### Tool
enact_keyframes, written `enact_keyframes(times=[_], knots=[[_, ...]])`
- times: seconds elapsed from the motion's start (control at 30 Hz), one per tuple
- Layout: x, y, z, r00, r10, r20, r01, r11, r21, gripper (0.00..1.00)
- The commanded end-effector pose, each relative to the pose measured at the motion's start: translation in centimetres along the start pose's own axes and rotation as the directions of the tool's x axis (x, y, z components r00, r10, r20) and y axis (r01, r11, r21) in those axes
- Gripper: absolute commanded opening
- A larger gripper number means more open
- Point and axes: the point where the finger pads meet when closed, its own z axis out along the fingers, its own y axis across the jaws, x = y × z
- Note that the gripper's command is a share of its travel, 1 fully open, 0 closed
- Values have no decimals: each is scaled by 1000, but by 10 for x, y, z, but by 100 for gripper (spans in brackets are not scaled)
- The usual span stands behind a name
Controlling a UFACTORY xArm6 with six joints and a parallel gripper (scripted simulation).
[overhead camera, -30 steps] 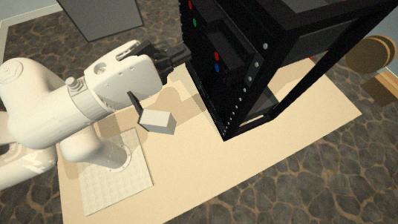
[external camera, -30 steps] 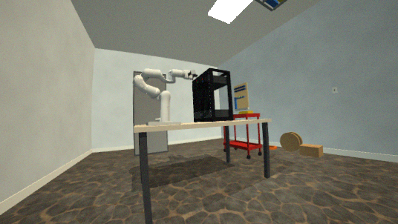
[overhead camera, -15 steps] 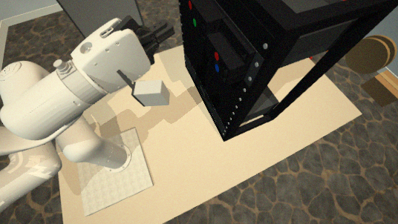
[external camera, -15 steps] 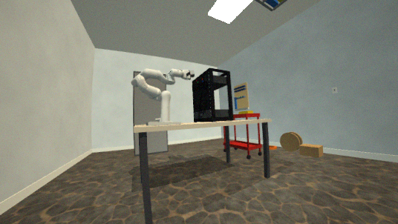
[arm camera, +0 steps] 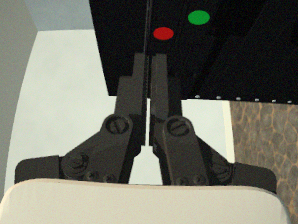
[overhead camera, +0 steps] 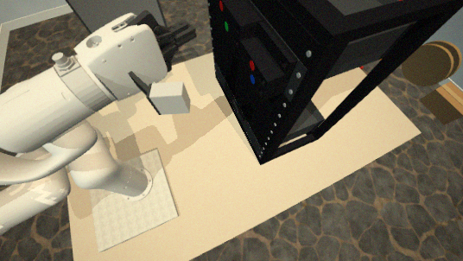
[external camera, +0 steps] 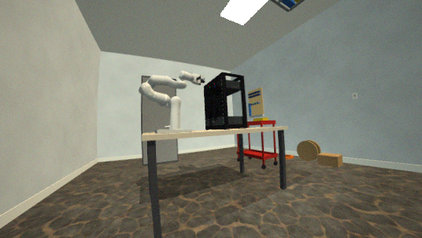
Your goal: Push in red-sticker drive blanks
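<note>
The black rack [overhead camera: 302, 65] stands on the tan table top; it also shows in the exterior view [external camera: 224, 101]. On its front I see a red sticker [overhead camera: 221, 6] and a green sticker [overhead camera: 226, 26] near the top, and a red sticker [overhead camera: 251, 65] and a blue sticker [overhead camera: 252, 79] lower down. My gripper [overhead camera: 190, 34] is shut and empty, a short way off the front, up near the top pair. In the wrist view the closed fingertips point just below the upper red sticker [arm camera: 162, 32], with the green sticker [arm camera: 198, 18] to its right.
The arm's base plate [overhead camera: 130, 199] sits at the table's left front. Behind the table stand a red cart [external camera: 257, 138], a round wooden disc [external camera: 308, 150] and a cardboard box [external camera: 330, 159] on the floor.
</note>
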Motion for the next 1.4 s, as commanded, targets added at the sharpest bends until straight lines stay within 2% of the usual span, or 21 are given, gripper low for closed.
enact_keyframes(times=[0.0,0.47,0.63,0.73,1.0,1.37], knots=[[-11,-3,-2,993,12,-116,-22,996,-85,0],[-34,8,-6,981,9,-195,-29,995,-99,0],[-39,12,-9,969,13,-247,-32,997,-74,0],[-39,12,-9,969,13,-247,-32,997,-74,0],[-40,13,-14,949,27,-314,-30,1000,-2,0],[-39,13,-16,942,35,-333,-27,999,29,0]])
